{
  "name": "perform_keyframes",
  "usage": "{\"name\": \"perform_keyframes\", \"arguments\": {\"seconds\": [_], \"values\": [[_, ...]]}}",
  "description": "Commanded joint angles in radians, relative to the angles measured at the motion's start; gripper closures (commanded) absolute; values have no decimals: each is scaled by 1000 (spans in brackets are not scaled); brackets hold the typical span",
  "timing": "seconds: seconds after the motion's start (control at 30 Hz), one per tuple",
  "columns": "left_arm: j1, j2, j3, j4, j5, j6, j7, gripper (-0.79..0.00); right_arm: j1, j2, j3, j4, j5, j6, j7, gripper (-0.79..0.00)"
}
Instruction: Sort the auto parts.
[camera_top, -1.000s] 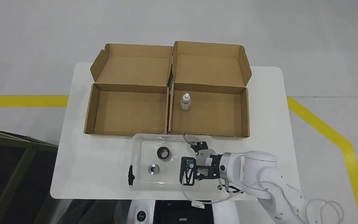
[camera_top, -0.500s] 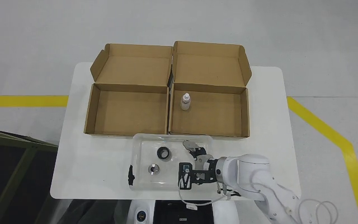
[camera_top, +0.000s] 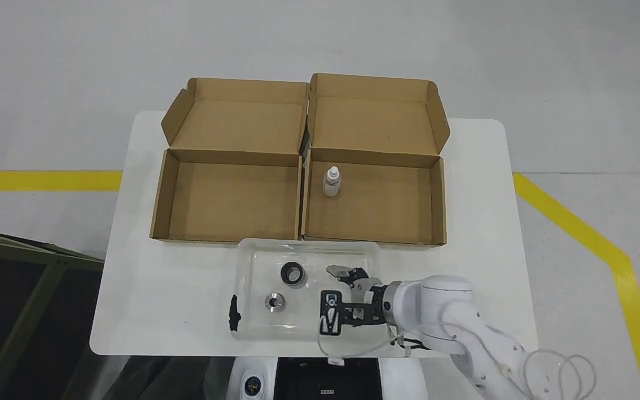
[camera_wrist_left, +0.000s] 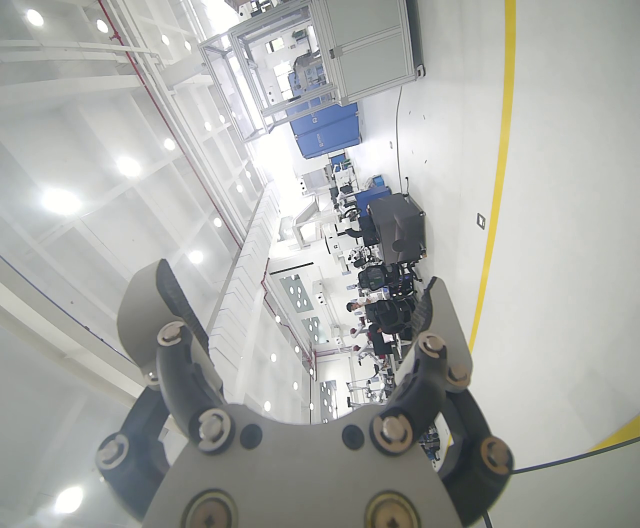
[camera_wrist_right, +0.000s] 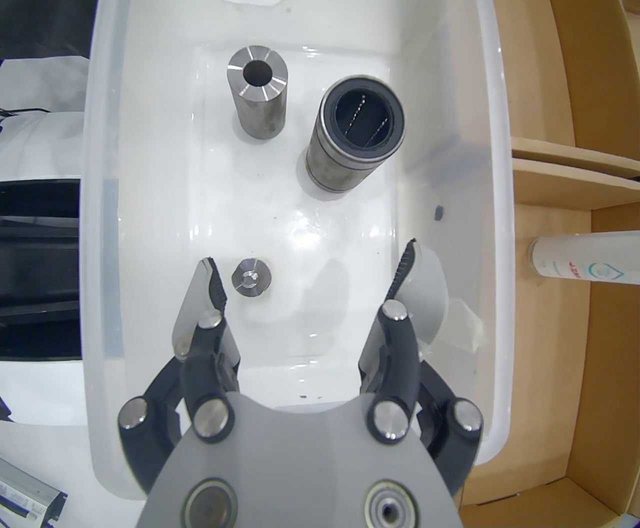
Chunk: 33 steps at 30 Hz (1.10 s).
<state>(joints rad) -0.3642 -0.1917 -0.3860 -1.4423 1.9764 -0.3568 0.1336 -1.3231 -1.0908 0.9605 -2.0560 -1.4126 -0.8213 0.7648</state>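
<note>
While most of the sorting is not yet done, you are lowering the right gripper (camera_wrist_right: 310, 272) toward the clear tub (camera_wrist_right: 495, 150) at the near edge of the desk (camera_top: 140, 290). Its jaws are apart and hold nothing. The left gripper (camera_wrist_left: 300, 290) points up into the room, its jaws also spread with nothing between them.

Count three metal parts in the tub. Nearest to you is a small stud (camera_wrist_right: 251, 277), standing on the tub floor. It is well below the fingertips and, as far as you can tell, not touching them. Past it stand a plain steel sleeve (camera_wrist_right: 260, 95) and a fatter bearing (camera_wrist_right: 352, 142) with black ends. Both are upright, near each other but apart, and well beyond the jaws.

Farther off, just behind the tub, two open cardboard boxes sit side by side with their lids folded back. The right box (camera_top: 390, 205) holds one small white bottle (camera_top: 332, 181), which looks to be standing close to the wall next to the left box (camera_top: 230, 200). You can see no part in the left box.

By that count, one thing of four is sorted and three metal parts are left to move. The stud looks like the likely next pick, since the open jaws are coming down toward it.
</note>
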Motion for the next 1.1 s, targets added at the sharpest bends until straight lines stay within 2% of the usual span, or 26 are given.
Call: {"name": "perform_keyframes", "arguments": {"seconds": [0.0, 0.07, 0.13, 0.4, 0.53, 0.57, 0.6, 0.63, 0.9, 1.0, 1.07], "values": [[0, 0, 0, 0, 0, 0, 0, -785, 4, -1, -10, 8, 1, 3, 9, -594], [0, 0, 0, 0, 0, 0, 0, -785, 9, -1, -19, 16, 3, 5, 15, -603], [0, 0, 0, 0, 0, 0, 0, -785, 13, -2, -29, 24, 5, 5, 22, -566], [0, 0, 0, 0, 0, 0, 0, -785, 36, -6, -69, 57, 2, 15, 58, -548], [0, 0, 0, 0, 0, 0, 0, -785, 48, -9, -89, 74, 4, 21, 78, -511], [0, 0, 0, 0, 0, 0, 0, -785, 50, -10, -94, 75, 4, 23, 81, -465], [0, 0, 0, 0, 0, 0, 0, -785, 52, -10, -99, 76, 4, 24, 84, -379], [0, 0, 0, 0, 0, 0, 0, -785, 54, -11, -103, 78, 3, 25, 86, -348], [0, 0, 0, 0, 0, 0, 0, -785, 68, -13, -129, 95, 10, 23, 103, -286], [0, 0, 0, 0, 0, 0, 0, -785, 71, -12, -133, 94, 18, 20, 111, -154], [0, 0, 0, 0, 0, 0, 0, -785, 71, -11, -133, 90, 23, 18, 113, 0]]}}
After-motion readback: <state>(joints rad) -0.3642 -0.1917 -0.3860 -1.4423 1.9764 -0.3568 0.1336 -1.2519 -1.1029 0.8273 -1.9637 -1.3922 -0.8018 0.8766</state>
